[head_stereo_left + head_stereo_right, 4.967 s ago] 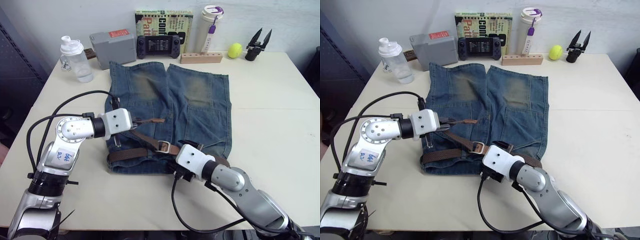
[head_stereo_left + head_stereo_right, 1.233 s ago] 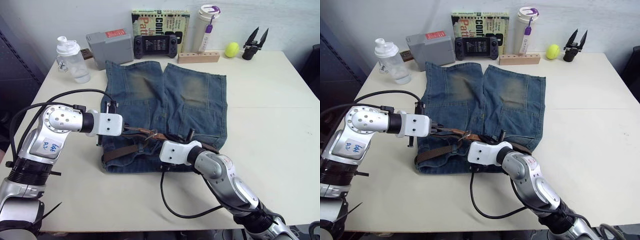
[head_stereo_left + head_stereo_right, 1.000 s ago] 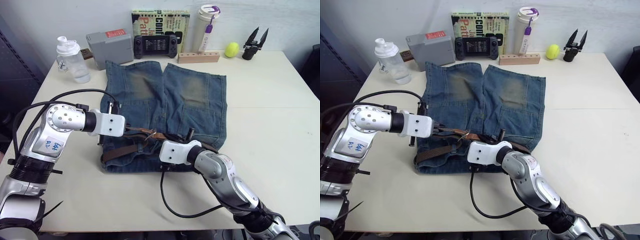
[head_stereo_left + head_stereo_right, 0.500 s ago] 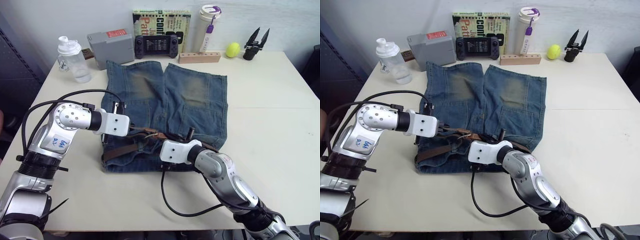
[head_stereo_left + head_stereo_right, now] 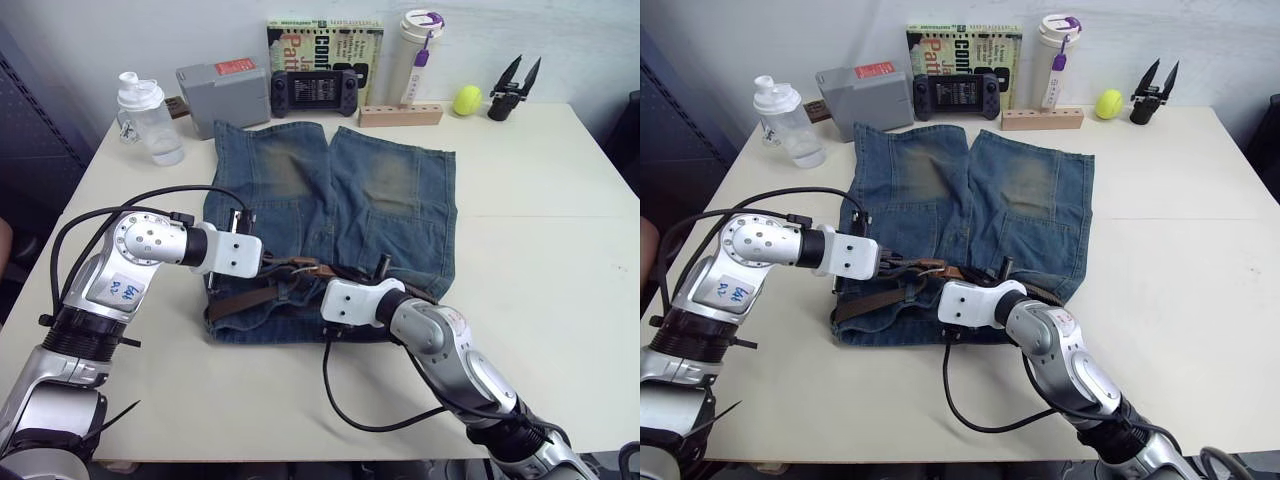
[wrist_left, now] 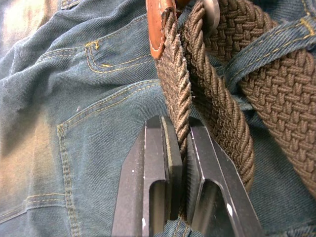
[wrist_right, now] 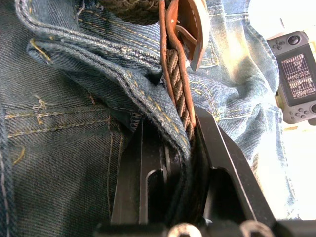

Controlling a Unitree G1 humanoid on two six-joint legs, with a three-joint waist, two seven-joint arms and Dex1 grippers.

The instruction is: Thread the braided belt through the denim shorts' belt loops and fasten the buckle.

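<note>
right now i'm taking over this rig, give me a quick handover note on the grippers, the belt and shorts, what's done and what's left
Left gripper: shut on the braided belt, edge-on between its fingers.
Right gripper: shut on the belt together with a fold of the denim shorts waistband.
The shorts lie flat on the table, waistband toward the robot. The belt runs along the waistband, passing under at least one of the belt loops.
Whether the buckle is fastened cannot be told.
Left: finish any unthreaded loops, fasten the buckle.
</note>
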